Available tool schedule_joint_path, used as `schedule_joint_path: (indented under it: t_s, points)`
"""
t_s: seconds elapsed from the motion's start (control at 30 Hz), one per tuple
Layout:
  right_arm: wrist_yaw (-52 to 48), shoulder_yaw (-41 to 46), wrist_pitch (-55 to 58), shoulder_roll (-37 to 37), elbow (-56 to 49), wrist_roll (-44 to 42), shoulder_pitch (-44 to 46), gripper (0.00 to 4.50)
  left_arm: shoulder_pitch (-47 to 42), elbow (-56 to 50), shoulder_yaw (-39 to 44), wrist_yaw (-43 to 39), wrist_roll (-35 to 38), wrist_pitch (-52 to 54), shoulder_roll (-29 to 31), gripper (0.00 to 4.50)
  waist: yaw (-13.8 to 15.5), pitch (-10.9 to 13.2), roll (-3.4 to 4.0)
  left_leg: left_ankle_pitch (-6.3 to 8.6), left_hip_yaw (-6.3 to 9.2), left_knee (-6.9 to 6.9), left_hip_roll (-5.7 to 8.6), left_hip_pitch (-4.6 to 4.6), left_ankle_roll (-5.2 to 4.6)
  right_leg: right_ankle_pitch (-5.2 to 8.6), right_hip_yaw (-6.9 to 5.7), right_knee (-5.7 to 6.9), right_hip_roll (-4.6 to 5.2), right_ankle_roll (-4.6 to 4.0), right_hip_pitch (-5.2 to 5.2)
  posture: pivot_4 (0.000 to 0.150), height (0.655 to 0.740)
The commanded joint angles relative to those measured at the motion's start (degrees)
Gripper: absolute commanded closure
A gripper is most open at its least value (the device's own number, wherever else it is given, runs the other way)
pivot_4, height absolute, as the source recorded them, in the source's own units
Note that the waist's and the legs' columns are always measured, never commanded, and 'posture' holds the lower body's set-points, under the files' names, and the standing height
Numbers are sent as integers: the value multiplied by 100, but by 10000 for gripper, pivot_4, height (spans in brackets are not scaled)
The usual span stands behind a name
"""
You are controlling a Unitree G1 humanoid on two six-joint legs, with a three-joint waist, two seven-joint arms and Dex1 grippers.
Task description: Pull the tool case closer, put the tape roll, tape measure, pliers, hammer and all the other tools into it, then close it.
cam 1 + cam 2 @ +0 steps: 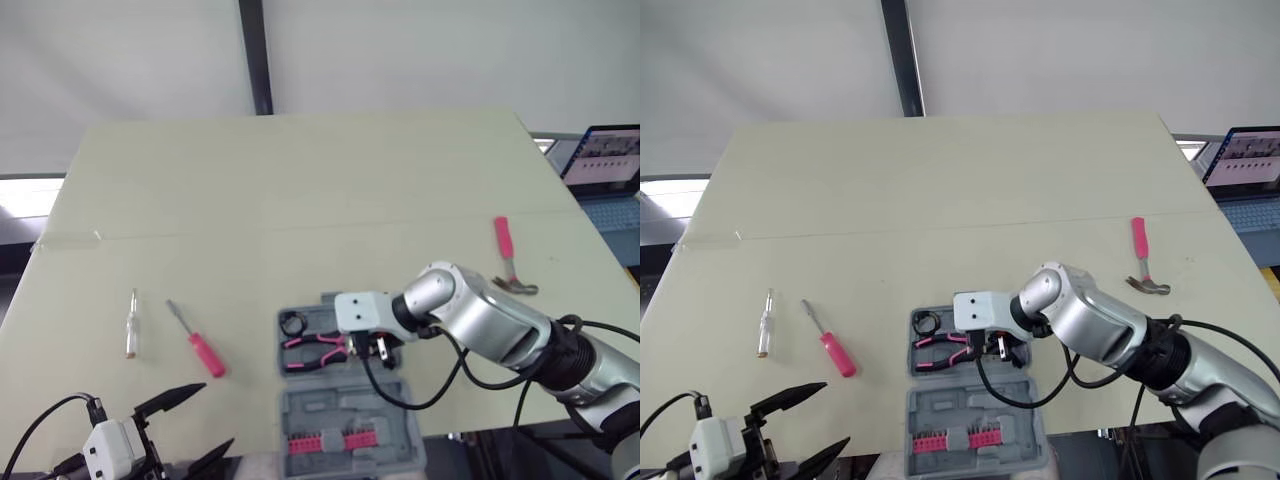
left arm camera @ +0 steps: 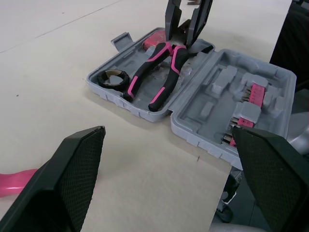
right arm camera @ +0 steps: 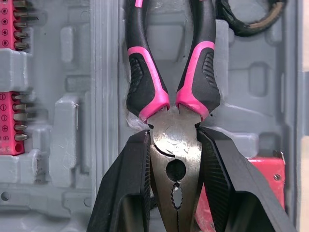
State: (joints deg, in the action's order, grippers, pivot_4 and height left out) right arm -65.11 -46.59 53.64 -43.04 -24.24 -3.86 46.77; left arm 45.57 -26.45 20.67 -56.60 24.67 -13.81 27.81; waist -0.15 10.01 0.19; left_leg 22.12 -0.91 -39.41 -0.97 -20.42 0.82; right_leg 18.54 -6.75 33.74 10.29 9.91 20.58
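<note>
The grey tool case (image 1: 390,395) lies open near the table's front edge. Black-and-pink pliers (image 3: 169,92) rest in its far half, handles toward a black tape roll (image 1: 292,323) in the far-left corner. My right gripper (image 3: 174,135) reaches down into the case, its fingers (image 3: 130,179) pressed on both sides of the pliers' metal head. A red tape measure (image 3: 263,174) sits beside that head. A pink-handled hammer (image 1: 508,258) lies on the table to the right. My left gripper (image 1: 215,415) hangs open at the table's front left.
A pink-handled screwdriver (image 1: 198,343) and a clear-handled one (image 1: 132,323) lie on the table left of the case. Pink bit holders (image 1: 330,440) sit in the case's near half. A laptop (image 1: 605,160) stands beyond the table's right edge.
</note>
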Motion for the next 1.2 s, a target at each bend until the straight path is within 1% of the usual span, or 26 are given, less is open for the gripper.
schedule_joint_path:
  t_s: [0.03,0.47,0.77,0.8,0.83,0.87,0.9,0.97,1.0,1.13,1.2]
  points:
    - [-109,52,-36,37,-99,34,98,35435,138,-145,-25,28,-4,-56,17,0,1,0,0,0,0,0,0,0,0,0,0,0,0,0,0,1500,7400]
    - [-107,-58,25,168,47,195,20,35435,125,-159,-85,87,-34,-61,18,0,-3,0,0,0,0,0,0,0,0,0,0,1,0,0,0,1500,7400]
    - [-156,-105,208,208,20,128,-29,35435,63,-193,-172,179,-60,-28,50,0,-4,0,0,0,0,0,0,0,0,0,0,2,0,0,0,1500,7400]
    - [-176,-98,247,214,15,93,-35,25225,61,-194,-176,188,-62,-28,56,0,-3,0,0,0,0,0,0,0,0,0,0,2,0,0,0,1500,7400]
    - [-190,-82,275,221,4,59,-41,21904,59,-199,-175,196,-60,-22,65,0,-3,0,0,0,0,0,0,0,0,0,0,2,0,0,0,1500,7400]
    - [-198,-57,316,233,-14,22,-51,16527,57,-202,-174,202,-60,-21,71,0,-2,0,0,0,0,0,0,0,0,0,0,2,0,0,0,1500,7400]
    - [-197,-35,366,243,-29,-5,-57,12692,53,-213,-173,211,-57,-11,78,0,-2,0,0,0,0,0,0,0,0,0,0,2,0,0,0,1500,7400]
    - [-154,53,559,257,-44,-82,-55,1690,49,-230,-168,229,-53,2,90,0,-3,0,0,0,0,0,0,0,0,0,0,2,0,0,0,1500,7400]
    - [-149,122,631,246,-64,-141,-55,707,48,-237,-163,237,-51,7,96,0,-3,0,0,0,0,0,0,0,0,0,0,2,0,0,0,1500,7400]
    - [22,824,841,345,-144,-553,-253,707,50,-261,-154,270,-57,19,98,0,4,0,0,0,0,0,0,0,0,0,0,2,0,0,0,1500,7400]
    - [248,1528,516,610,-73,-885,-718,6524,34,-308,-187,319,-77,50,84,0,11,-4,-7,0,0,0,0,0,0,0,-1,2,0,0,0,1500,7400]
